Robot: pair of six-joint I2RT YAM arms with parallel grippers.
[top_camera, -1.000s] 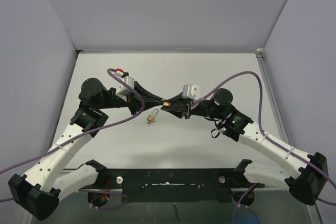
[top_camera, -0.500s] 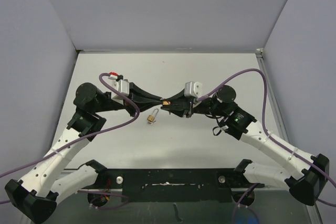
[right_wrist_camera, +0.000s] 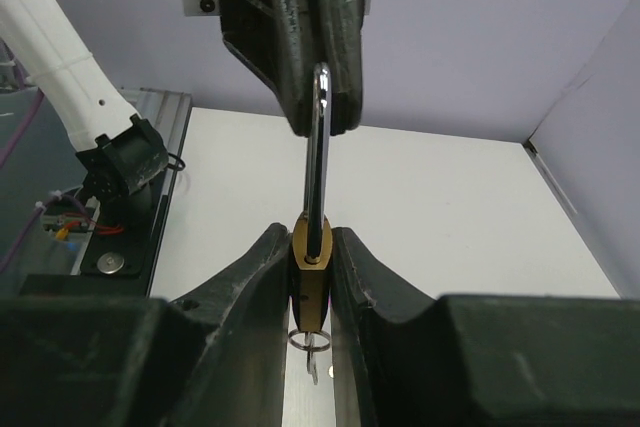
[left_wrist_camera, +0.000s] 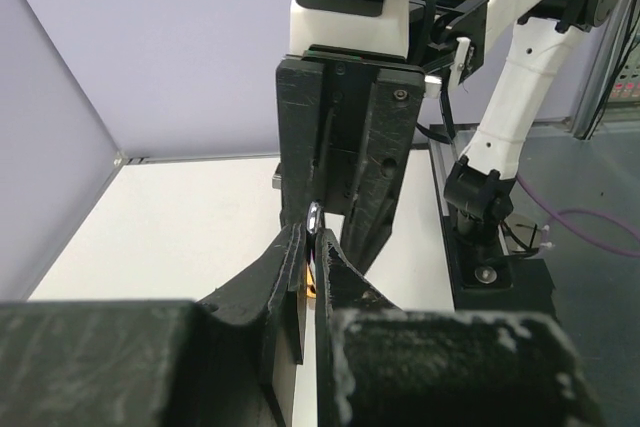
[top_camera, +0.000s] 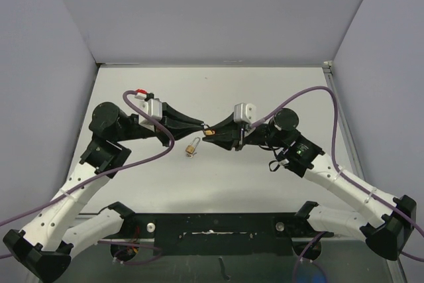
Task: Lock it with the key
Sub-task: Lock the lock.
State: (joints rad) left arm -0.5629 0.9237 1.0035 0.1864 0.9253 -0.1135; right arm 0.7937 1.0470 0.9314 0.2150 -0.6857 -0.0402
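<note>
A brass padlock [right_wrist_camera: 312, 269] hangs above the table's middle, between both grippers. My right gripper [right_wrist_camera: 312, 239] is shut on its body, one finger on each flat side. Its silver shackle [right_wrist_camera: 319, 147] runs up into the black fingers of my left gripper [left_wrist_camera: 314, 234], which is shut on the shackle [left_wrist_camera: 314, 217]. A key on a ring [right_wrist_camera: 311, 344] shows just under the lock's lower end; I cannot tell if it sits in the keyhole. In the top view the two grippers meet tip to tip at the padlock [top_camera: 209, 132].
A small brass and silver piece [top_camera: 192, 148] lies on the white table [top_camera: 265, 84] just in front of the grippers. Grey walls stand behind and at both sides. A black rail [top_camera: 212, 223] runs along the near edge.
The left and right grippers have both risen slightly. The padlock stays held between both grippers.
</note>
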